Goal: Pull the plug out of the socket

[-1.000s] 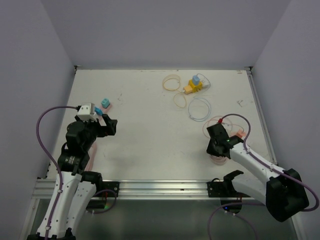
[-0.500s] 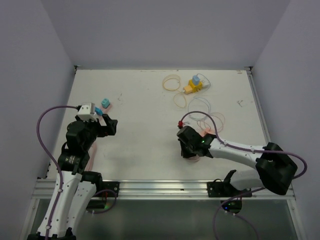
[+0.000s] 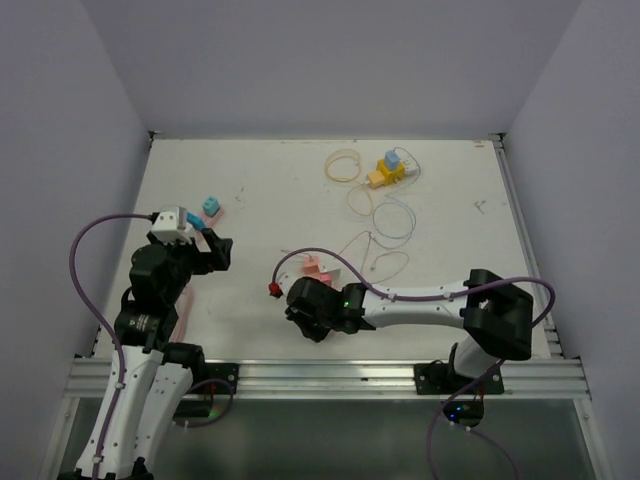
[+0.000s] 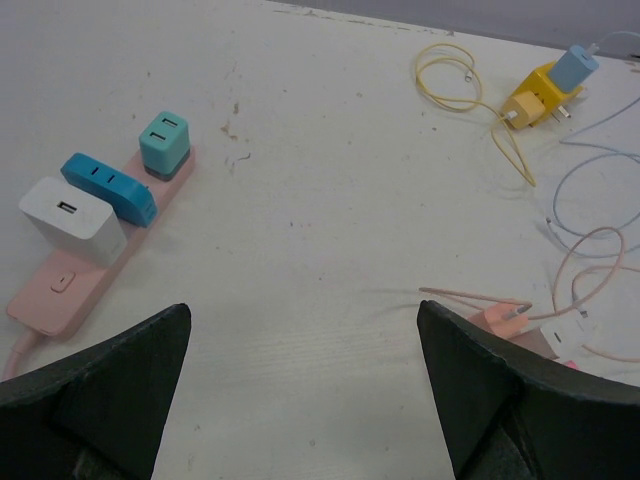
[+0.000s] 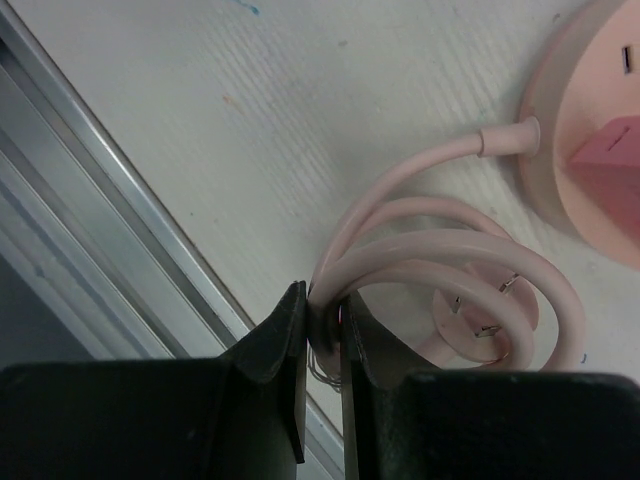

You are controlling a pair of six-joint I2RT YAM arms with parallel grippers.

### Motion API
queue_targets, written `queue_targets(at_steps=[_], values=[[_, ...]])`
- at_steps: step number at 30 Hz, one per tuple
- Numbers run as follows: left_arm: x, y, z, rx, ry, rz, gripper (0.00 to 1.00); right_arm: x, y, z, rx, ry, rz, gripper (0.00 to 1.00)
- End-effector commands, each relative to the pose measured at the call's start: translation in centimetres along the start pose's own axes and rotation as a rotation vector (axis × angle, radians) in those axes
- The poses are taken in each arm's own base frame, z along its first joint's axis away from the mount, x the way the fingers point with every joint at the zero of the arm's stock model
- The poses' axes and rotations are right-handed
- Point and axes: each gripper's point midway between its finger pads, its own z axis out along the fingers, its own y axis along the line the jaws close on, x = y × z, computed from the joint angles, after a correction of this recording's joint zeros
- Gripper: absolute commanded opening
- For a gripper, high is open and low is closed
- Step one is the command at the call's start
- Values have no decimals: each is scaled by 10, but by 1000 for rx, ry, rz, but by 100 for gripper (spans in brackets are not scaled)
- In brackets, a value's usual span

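Note:
A round pink socket (image 5: 556,150) with a pink plug (image 5: 610,150) in it lies on the white table; it also shows in the top view (image 3: 318,268). My right gripper (image 5: 325,320) is shut on its coiled pink cable (image 5: 450,250), low over the table near the front edge (image 3: 308,322). My left gripper (image 4: 303,308) is open and empty above the table at the left (image 3: 208,248). A pink power strip (image 4: 60,295) holds a white plug (image 4: 70,218), a blue plug (image 4: 108,187) and a teal plug (image 4: 164,143).
A yellow socket (image 3: 385,175) with a light blue plug (image 3: 393,161) lies at the back, also in the left wrist view (image 4: 535,98). Thin cable loops (image 3: 395,215) lie between it and the pink socket. The aluminium front rail (image 5: 100,200) is close to my right gripper.
My right arm has swept left from the right side to the table's middle front, dragging the pink socket and its cable along. The left arm has not moved.

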Motion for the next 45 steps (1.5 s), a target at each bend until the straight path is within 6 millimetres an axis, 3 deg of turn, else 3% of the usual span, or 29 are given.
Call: queue_targets(at_steps=[1,5,8,11,12,14,15,18,24,30,37,38,40,45], values=[[-17,-1,-1,-4,-61,-5,100,3,-20,-13,57,-9,-88,1],[-17,-1,0,-1,-59,-5,99,30,-49,-25,146,42,-134,4],[-15,-1,1,2,-51,-5,100,44,-74,-37,198,52,-69,9],[-14,-2,2,9,-45,-4,100,49,-92,-47,199,18,21,25],[-13,-3,3,13,-42,-4,100,48,-99,-50,196,4,52,36],[-11,-5,5,23,-31,-4,100,45,-104,-57,208,-37,68,48],[-10,-5,5,27,-27,-3,99,44,-107,-58,220,-46,74,60],[-6,-9,8,52,-9,-2,100,44,-118,-61,253,-46,104,71],[-2,-19,10,114,8,6,99,21,-111,-78,232,-163,177,74],[-6,-38,3,197,52,-1,100,10,-139,-102,352,-313,403,68],[-40,-69,-8,297,49,5,99,15,-149,-93,329,-360,578,63],[-37,-76,-5,316,74,2,99,8,-149,-92,302,-398,615,61],[-39,-83,-3,314,79,-9,99,12,-154,-86,267,-404,693,58],[-25,-126,4,405,128,-21,99,2,-162,-85,198,-479,773,57]])
